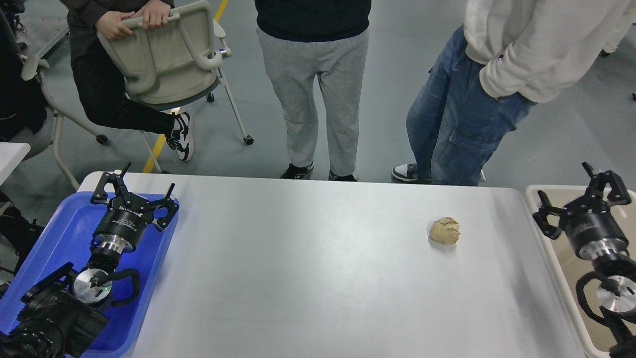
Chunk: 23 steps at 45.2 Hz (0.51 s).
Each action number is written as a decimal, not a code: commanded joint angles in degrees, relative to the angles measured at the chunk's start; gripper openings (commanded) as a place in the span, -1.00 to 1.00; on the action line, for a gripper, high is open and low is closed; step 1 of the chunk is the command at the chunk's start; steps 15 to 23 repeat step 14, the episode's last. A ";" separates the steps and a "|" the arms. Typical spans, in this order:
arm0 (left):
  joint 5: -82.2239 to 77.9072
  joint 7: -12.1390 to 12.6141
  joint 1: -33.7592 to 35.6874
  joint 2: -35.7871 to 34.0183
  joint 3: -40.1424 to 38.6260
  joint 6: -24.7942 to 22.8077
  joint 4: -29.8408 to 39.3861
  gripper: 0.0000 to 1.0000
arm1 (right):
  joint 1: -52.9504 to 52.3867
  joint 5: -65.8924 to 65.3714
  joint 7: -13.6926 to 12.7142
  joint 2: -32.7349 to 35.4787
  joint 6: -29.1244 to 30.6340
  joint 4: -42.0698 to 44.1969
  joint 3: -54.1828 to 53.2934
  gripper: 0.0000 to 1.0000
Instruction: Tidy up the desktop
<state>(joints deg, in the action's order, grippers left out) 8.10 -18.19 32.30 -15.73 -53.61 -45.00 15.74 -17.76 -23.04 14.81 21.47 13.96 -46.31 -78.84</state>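
Closest to the camera, at the bottom left, is the thick black part of the robot's left arm [54,311], with a shiny round metal joint on it. This arm reaches up over a blue tray [154,248] that sits on the left end of the desktop [308,268]. At the far end of the arm is the left gripper [146,186]. Its two black fingers are spread wide apart and there is nothing between them. It hangs over the top part of the tray, near the tray's right edge. At the bottom right, the right arm [608,288] comes in over a beige bin [549,248] that stands right beside the right end of the desktop. The right gripper [566,191] is at its far end, and its fingers are spread apart too, with nothing in them. The desktop is big, white and smooth, with round corners, and it fills the middle of the view from the tray to the bin. One small ball of crumpled tan paper [444,230] lies on it, toward the right side, well away from both grippers. Past the far edge of the desktop, three people stand or sit on a gray floor [397,99]. The one on the left holds the back of a beige chair [169,54] with both hands.
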 commanded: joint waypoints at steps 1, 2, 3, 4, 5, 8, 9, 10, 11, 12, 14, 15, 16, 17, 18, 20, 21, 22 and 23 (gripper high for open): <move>-0.01 0.00 0.05 0.00 0.00 0.00 0.00 1.00 | 2.38 -8.34 0.04 -8.02 0.19 -6.42 -7.38 1.00; -0.01 0.00 0.05 0.00 0.00 0.00 0.00 1.00 | 2.47 -8.34 0.04 -8.37 0.19 -6.69 -7.47 1.00; -0.01 0.00 0.05 0.00 0.00 0.00 0.00 1.00 | 2.47 -8.34 0.04 -8.55 0.19 -6.95 -7.55 1.00; -0.01 0.00 0.05 0.00 0.00 0.00 0.00 1.00 | 2.47 -8.34 0.04 -8.64 0.19 -7.04 -7.73 1.00; -0.01 0.00 0.05 0.00 0.00 0.00 0.00 1.00 | 2.47 -8.34 0.04 -8.72 0.19 -7.13 -7.82 1.00; -0.01 0.00 0.05 0.00 0.00 0.00 0.00 1.00 | 2.38 -8.34 0.04 -8.73 0.19 -7.13 -7.99 1.00; -0.01 0.00 0.05 0.00 0.00 0.00 0.00 1.00 | 2.38 -8.34 0.04 -8.73 0.19 -7.13 -7.99 1.00; -0.01 0.00 0.05 0.00 0.00 0.00 0.00 1.00 | 2.38 -8.34 0.04 -8.73 0.19 -7.13 -8.08 1.00; -0.01 0.00 0.05 0.00 0.00 0.00 0.00 1.00 | 2.38 -8.34 0.04 -8.73 0.19 -7.13 -8.08 1.00; -0.01 0.00 0.05 0.00 0.00 0.00 0.00 1.00 | 2.47 -8.34 0.04 -8.64 0.19 -7.13 -8.08 1.00; -0.01 0.00 0.05 0.00 0.00 0.00 0.00 1.00 | 2.65 -8.25 0.04 -8.64 0.19 -7.13 -8.26 1.00; -0.01 0.00 0.05 0.00 0.00 0.00 0.00 1.00 | 2.65 -8.25 0.04 -8.64 0.19 -7.13 -8.26 1.00; -0.01 0.00 0.05 0.00 0.00 0.00 0.00 1.00 | 2.65 -8.25 0.04 -8.64 0.19 -7.13 -8.26 1.00; -0.01 0.00 0.05 0.00 0.00 0.00 0.00 1.00 | 2.65 -8.25 0.04 -8.64 0.19 -7.13 -8.26 1.00; -0.01 0.00 0.05 0.00 0.00 0.00 0.00 1.00 | 2.65 -8.25 0.04 -8.64 0.19 -7.13 -8.26 1.00; -0.01 0.00 0.05 0.00 0.00 0.00 0.00 1.00 | 2.65 -8.25 0.04 -8.64 0.19 -7.13 -8.26 1.00; -0.01 0.00 0.05 0.00 0.00 0.00 0.00 1.00 | 2.65 -8.25 0.04 -8.64 0.19 -7.13 -8.26 1.00; -0.01 0.00 0.05 0.00 0.00 0.00 0.00 1.00 | 2.65 -8.25 0.04 -8.64 0.19 -7.13 -8.26 1.00; -0.01 0.00 0.05 0.00 0.00 0.00 0.00 1.00 | 2.65 -8.25 0.04 -8.64 0.19 -7.13 -8.26 1.00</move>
